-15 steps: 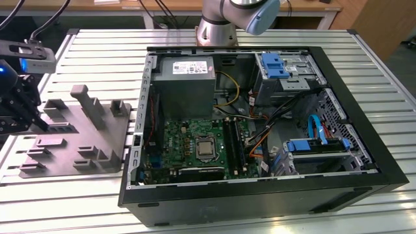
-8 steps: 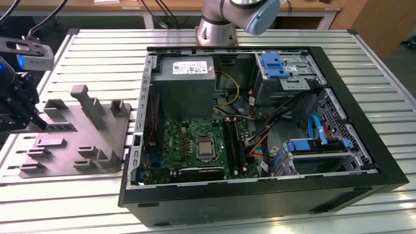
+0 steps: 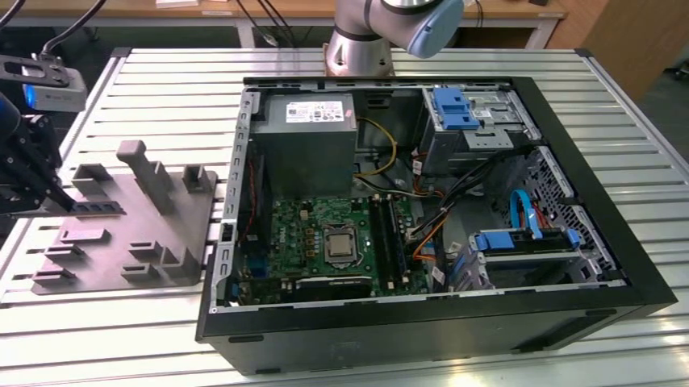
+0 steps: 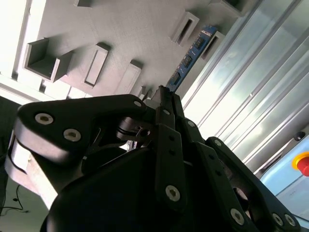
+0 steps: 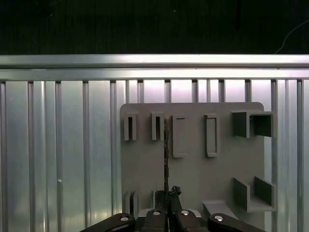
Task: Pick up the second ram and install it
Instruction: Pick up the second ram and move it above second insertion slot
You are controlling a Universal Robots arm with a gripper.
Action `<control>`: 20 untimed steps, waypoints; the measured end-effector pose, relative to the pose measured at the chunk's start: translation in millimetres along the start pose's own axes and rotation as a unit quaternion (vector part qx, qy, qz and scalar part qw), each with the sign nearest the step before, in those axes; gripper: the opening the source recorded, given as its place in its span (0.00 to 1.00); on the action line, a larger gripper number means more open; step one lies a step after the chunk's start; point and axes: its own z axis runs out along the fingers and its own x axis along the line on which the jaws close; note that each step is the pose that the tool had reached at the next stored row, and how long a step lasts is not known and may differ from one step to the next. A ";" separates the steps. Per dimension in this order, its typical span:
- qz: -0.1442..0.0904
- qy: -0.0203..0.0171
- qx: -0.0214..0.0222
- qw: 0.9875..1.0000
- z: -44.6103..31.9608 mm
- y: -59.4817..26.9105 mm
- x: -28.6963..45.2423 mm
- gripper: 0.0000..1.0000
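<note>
Jaws narrow about second ram (image 4: 191,55), apparently in contact; its near end hidden behind them.

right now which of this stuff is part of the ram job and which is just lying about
Job: second ram, claw at it, grey fixture plate, motherboard.
Just about: power-supply box, blue drive bracket, blue cable.

The end effector (image 5: 167,194) grips the second ram (image 5: 165,154), seen edge-on as a thin dark line running out from between its pinched fingertips. Behind the strip lies a grey fixture plate (image 5: 193,179) with rectangular slots (image 5: 178,136) and open-sided pockets (image 5: 251,124). It rests on the ribbed aluminium bench (image 5: 63,145), whose far edge meets darkness.
</note>
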 end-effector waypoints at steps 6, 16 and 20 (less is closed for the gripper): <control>0.000 0.000 0.000 1.000 -6.0 -0.1 -0.2 0.14; 0.000 -0.001 0.000 1.000 -14.3 -0.3 -0.5 0.14; 0.000 -0.002 0.000 1.000 -16.7 -0.3 -0.5 0.14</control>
